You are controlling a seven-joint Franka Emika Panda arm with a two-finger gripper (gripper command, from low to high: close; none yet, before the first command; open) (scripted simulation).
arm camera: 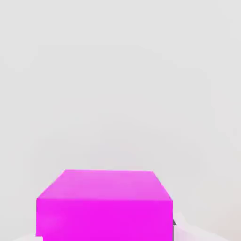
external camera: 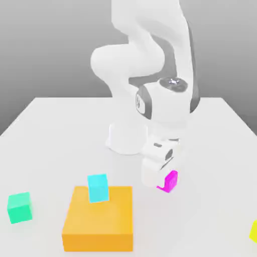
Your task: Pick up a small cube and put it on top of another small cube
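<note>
The small magenta cube (external camera: 169,181) sits low at the white table (external camera: 50,130), right of centre in the exterior view, partly covered by my hand. My gripper (external camera: 162,183) reaches down onto it and is shut on its sides. In the hand view the magenta cube (arm camera: 103,204) is very close, with bare table beyond it. The small cyan cube (external camera: 98,187) stands on the flat orange block (external camera: 100,223), to the exterior view's left of my gripper and apart from it.
A mint-green cube (external camera: 20,207) lies near the exterior view's left edge. A yellow cube (external camera: 254,231) is cut off at the right edge. The arm's white base (external camera: 128,138) stands just behind the gripper.
</note>
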